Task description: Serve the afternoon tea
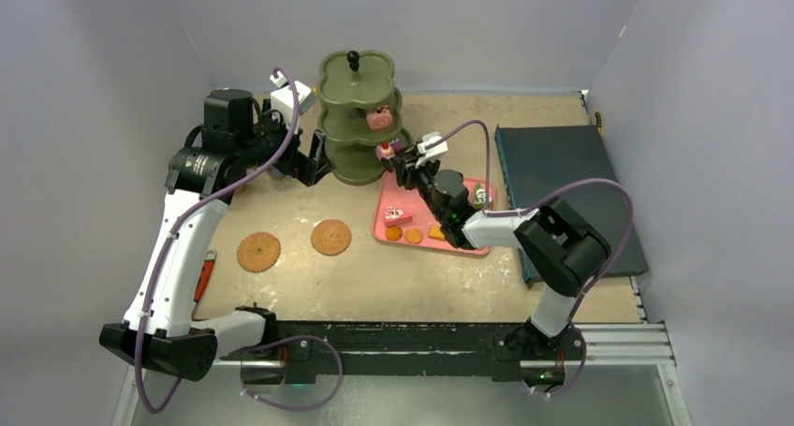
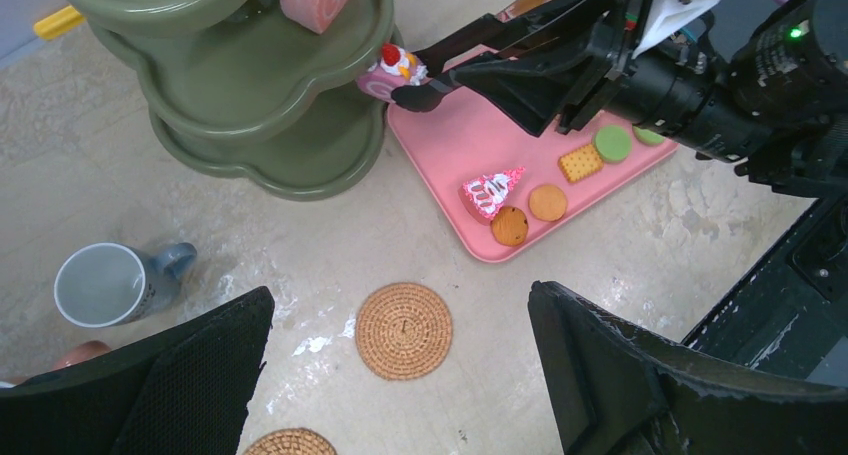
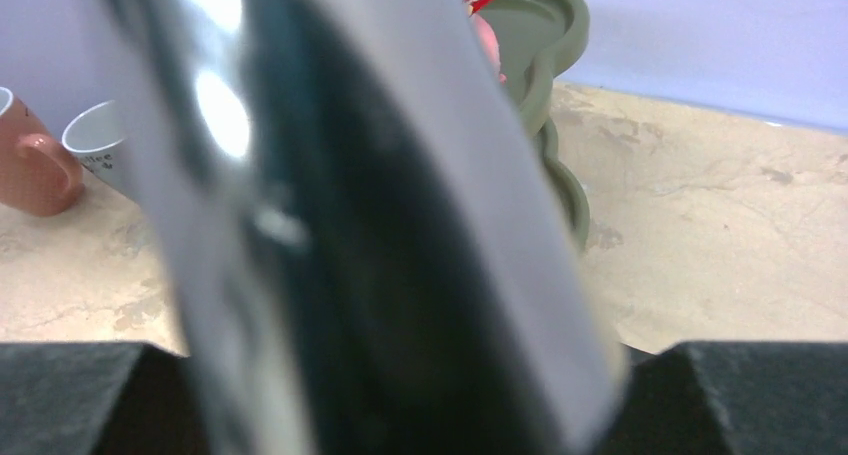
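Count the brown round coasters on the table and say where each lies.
2. The left coaster lies on the table beside the left arm; the right coaster lies apart from it, toward the pink tray. Others may be hidden under the arms.

Beige, scuffed tabletop (image 1: 374, 281). Far centre: olive tiered stand (image 1: 348, 170) stands on it. Just right of the stand: flat pink tray (image 1: 384, 201), touching the stand's base. Near-left of centre: two round woven coasters (image 1: 258, 251) (image 1: 330, 237), side by side, apart. Far left: grey-blue cup (image 2: 105, 285) and terracotta cup (image 3: 35, 170), both upright, next to each other. Right side: dark teal flat slab (image 1: 562, 178). Left edge: red-handled tool (image 1: 204, 278), partly hidden.
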